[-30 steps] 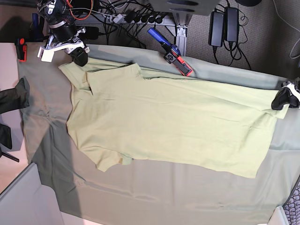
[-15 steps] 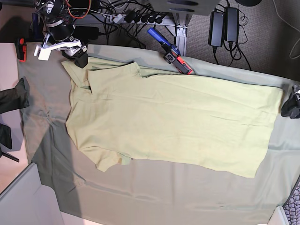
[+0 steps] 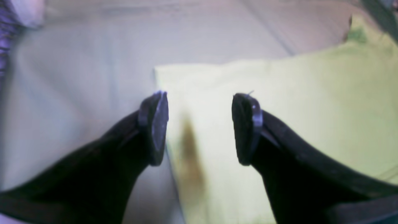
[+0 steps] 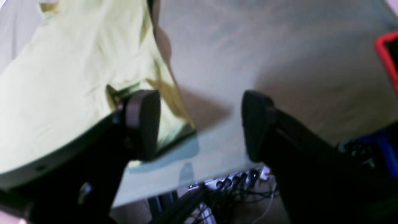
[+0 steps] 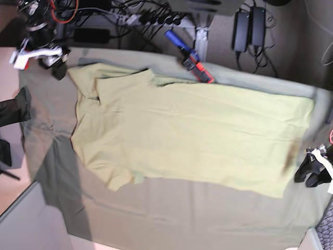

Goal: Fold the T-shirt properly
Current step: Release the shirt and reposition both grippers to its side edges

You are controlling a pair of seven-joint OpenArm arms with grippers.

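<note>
The pale yellow-green T-shirt [image 5: 182, 135] lies spread flat on the grey-green table cloth [image 5: 156, 213], collar end to the left and hem to the right. My left gripper [image 5: 308, 175] is open and empty, just right of the hem's near corner. In the left wrist view it [image 3: 200, 127] hovers over that shirt corner [image 3: 279, 102]. My right gripper [image 5: 58, 69] is open and empty, just left of the far shoulder corner. In the right wrist view it [image 4: 200, 124] is over bare cloth, with the shirt [image 4: 62, 87] beside its left finger.
A blue and red tool [image 5: 192, 60] lies at the table's far edge. A dark garment [image 5: 15, 107] hangs at the left edge. Cables and power bricks [image 5: 247, 28] lie behind the table. A red object [image 4: 385, 53] shows at the right of the right wrist view.
My right gripper has moved left, off the shirt's shoulder corner. My left gripper has moved from the hem's far corner to beside its near corner. The shirt lies flatter.
</note>
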